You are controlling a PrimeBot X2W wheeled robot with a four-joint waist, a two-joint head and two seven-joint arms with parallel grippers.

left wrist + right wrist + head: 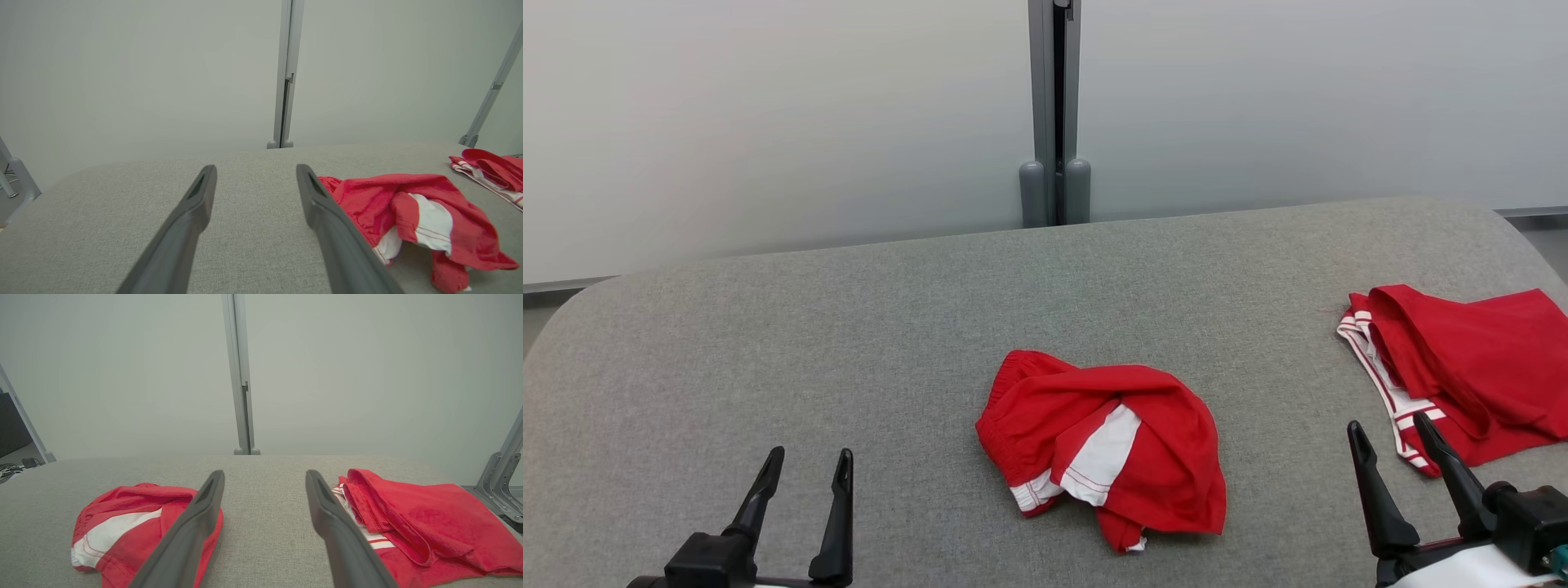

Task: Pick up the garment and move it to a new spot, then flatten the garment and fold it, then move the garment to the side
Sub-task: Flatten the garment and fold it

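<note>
Currently, left side first: the left hand (812,451) sits at the lower left of the head view, low over the near part of the table (768,327). Its two dark fingers (760,490) are spread apart and point toward the far wall (768,122). Nothing is between them, and bare grey fabric shows through the gap in the left wrist view. No cloth is touched.

Centre: the garment (1103,445) lies on the table in a crumpled heap, a little right of the middle and toward the near edge. It is red cloth with a white panel stitched in red at the front. A gathered elastic edge runs along its left side, and a white striped hem pokes out at the lower left. It lies between the two hands, apart from both.

Behind it, a grey post (1055,106) stands upright against the wall, just past the table's far edge.

Right: a second garment (1470,367), red with white striped trim, lies flatter and loosely folded at the right edge of the table, well apart from the heap. The right hand (1387,421) is at the lower right, fingers spread and holding nothing. In the head view only its right fingertip overlaps the near left corner of the second garment. Contact with that trim: cannot tell.
</note>
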